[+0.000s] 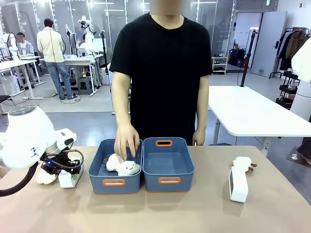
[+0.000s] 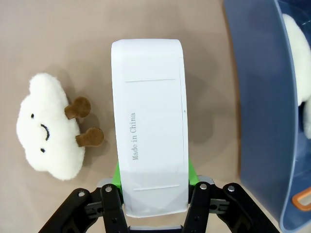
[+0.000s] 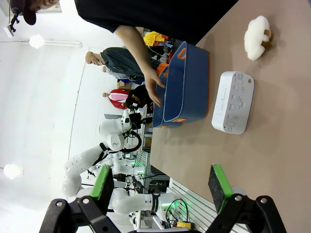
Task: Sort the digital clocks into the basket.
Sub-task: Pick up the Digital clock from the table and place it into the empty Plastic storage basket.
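**Left pincer grips one clock beside the baskets – the other clock sits far right**

The left pincer (image 1: 68, 177) is closed on a white clock (image 1: 67, 180), low over the table (image 1: 194, 213) at its left end. From the left wrist, the green pads (image 2: 116, 174) press on both sides of this clock (image 2: 148, 107). Its plain back faces the camera, printed "Made in China". Whether it rests on the table or hangs just above it, I cannot tell. A cloud-shaped plush toy (image 2: 46, 141) with a stitched face and two brown bits lies just beside it. On the other side is the wall of the left basket (image 2: 260, 121).

In the front view the two blue-grey baskets stand side by side in the middle of the table, touching. The left basket (image 1: 97, 180) holds white plush toys (image 1: 127, 167), and the person's hand (image 1: 126, 141) reaches down into it. The right basket (image 1: 187, 170) has nothing in it.

The second clock (image 1: 238, 184) stands on edge well to the right, apart from both baskets. Another plush toy (image 1: 243, 163) lies just beyond it.

The right pincer (image 3: 160, 189) hangs above the table with its jaws wide apart – nothing is between them. Its camera looks across at the second clock (image 3: 233, 102) and the baskets beyond.
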Robot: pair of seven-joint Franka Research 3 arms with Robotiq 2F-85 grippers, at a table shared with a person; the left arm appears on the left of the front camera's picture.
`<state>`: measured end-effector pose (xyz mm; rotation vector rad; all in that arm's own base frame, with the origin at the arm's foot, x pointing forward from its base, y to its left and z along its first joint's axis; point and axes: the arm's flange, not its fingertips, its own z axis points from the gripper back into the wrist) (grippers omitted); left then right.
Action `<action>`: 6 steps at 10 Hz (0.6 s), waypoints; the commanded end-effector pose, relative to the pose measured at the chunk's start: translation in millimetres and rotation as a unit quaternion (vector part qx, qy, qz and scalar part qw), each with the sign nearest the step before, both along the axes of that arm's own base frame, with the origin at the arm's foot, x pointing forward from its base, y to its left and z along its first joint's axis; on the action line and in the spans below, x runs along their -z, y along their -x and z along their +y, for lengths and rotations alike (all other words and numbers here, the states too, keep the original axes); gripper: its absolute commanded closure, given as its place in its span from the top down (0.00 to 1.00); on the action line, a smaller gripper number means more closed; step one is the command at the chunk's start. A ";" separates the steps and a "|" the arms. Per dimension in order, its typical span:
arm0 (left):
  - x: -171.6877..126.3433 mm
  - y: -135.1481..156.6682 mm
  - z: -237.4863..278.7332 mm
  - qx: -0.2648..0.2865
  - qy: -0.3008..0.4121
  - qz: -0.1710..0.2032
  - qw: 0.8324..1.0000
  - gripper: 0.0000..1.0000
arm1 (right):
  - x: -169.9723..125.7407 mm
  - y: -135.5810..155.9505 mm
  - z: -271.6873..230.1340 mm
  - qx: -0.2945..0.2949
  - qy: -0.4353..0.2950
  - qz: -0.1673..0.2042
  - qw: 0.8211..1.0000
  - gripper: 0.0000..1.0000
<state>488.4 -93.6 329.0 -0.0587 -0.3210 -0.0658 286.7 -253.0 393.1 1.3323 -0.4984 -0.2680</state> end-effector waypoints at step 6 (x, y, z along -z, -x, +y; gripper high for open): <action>-110.0 36.2 58.7 0.035 0.106 0.031 0.993 0.51 | -2.0 0.2 0.1 -0.001 -0.001 -0.003 1.000 1.00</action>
